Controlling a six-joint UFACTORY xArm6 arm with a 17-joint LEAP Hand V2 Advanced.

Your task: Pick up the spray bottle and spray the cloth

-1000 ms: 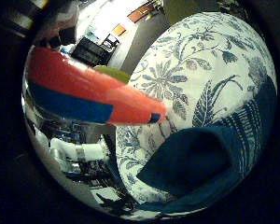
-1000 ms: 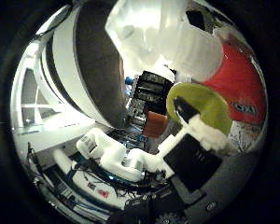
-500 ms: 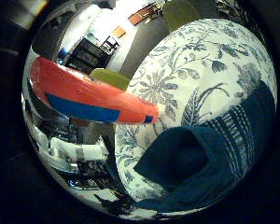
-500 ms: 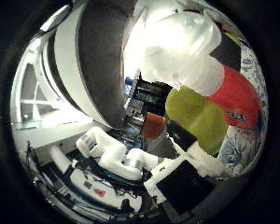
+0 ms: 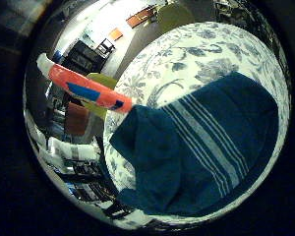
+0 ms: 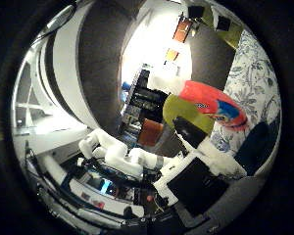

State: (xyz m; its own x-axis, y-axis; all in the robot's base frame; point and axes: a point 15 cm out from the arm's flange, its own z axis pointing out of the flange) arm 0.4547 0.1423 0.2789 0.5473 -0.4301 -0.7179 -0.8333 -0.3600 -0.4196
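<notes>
The orange spray bottle [image 5: 88,91] stands at the edge of the flowered tablecloth [image 5: 196,54], its nozzle end hard to make out, touching the folded blue striped cloth [image 5: 201,147]. The hand [image 6: 206,166] shows only white-and-black parts; whether its fingers are spread or curled, I cannot tell.

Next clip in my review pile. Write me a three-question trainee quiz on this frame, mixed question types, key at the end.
1. True or false: the dark blue cloth with pale stripes lies on the floral tablecloth.
2. The spray bottle body is mainly: A) green B) orange-red C) white
3. Fill in: the cloth's stripes are ____ than the rest of the cloth.

Key: 1 true; 2 B; 3 paler. The robot hand shows as white and black parts; its grip cannot be judged.
</notes>
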